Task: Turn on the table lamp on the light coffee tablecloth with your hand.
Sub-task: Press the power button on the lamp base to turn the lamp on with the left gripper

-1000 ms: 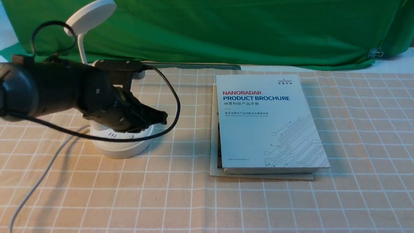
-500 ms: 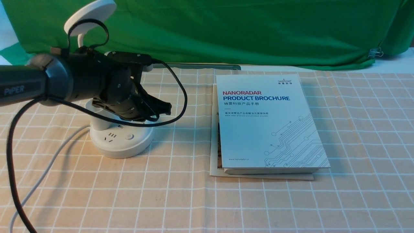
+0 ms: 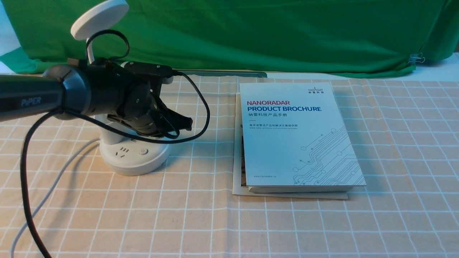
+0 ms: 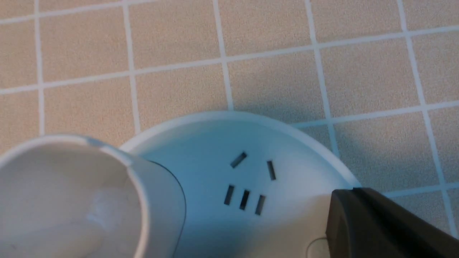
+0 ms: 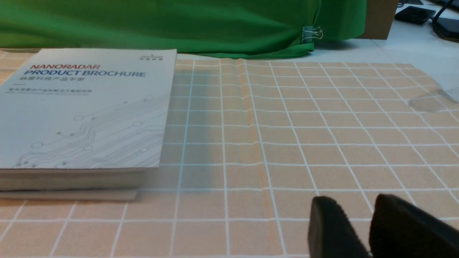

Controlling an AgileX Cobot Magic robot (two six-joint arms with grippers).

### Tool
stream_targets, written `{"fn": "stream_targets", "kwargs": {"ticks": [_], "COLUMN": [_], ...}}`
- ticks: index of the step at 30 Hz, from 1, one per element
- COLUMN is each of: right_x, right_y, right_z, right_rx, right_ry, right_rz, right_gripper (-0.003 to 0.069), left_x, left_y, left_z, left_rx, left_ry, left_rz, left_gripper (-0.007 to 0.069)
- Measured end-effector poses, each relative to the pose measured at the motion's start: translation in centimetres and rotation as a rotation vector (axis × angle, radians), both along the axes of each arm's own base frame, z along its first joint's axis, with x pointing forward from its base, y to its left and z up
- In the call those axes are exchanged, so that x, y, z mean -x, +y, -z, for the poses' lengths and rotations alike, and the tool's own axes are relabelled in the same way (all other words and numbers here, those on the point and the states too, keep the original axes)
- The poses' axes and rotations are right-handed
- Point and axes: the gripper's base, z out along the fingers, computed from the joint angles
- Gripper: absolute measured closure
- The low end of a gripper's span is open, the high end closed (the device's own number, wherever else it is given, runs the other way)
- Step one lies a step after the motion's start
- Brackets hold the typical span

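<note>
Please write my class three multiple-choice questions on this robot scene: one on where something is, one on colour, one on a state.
1. Where is the brochure?
A) Right of the lamp
B) Left of the lamp
C) On the lamp's base

2. What colour is the backdrop cloth?
A) Red
B) Green
C) Yellow

3. How does the brochure lie?
A) Standing on edge
B) Open
C) Closed, cover up

1: A, the brochure lies to the right of the table lamp.
2: B, the backdrop cloth is plainly green.
3: C, its printed front cover faces up.
</note>
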Motion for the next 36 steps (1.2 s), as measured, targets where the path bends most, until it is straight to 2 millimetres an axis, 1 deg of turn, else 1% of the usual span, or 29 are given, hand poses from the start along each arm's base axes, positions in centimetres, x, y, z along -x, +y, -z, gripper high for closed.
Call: {"fn": "stream_targets", "kwargs": {"ticks": [4,10,12,19,32,36], "right_x": [0.0,0.0,0.0,0.0,0.0,0.0], "right_y": [0.0,0.0,0.0,0.0,0.0,0.0], "right_z": [0.0,0.0,0.0,0.0,0.0,0.0], "right_rx": [0.0,0.0,0.0,0.001,0.0,0.0], "right_ry": [0.0,0.0,0.0,0.0,0.0,0.0], "right_rz": [0.0,0.0,0.0,0.0,0.0,0.0], "right_gripper": [0.0418,0.0418,0.0418,0.0418,0.0418,0.0418], "left_x": [0.1,0.4,0.4,0.5,0.7,0.6], "left_y": [0.0,0.3,0.3,0.5,0.6,0.5], "left_z": [-0.4,-2.0,-2.0,-0.9,-0.7,-0.2], "left_rx": [0.006,0.007,-0.003,-0.028,-0.015,-0.014], "left_ry": [-0.002,-0.028,-0.025,0.023,0.055,0.063], "left_rz": [-0.011,-0.015,-0.014,-0.025,-0.065,-0.066], "left_gripper": [0.0625,0.0625,0.0625,0.0625,0.0625,0.0625]}}
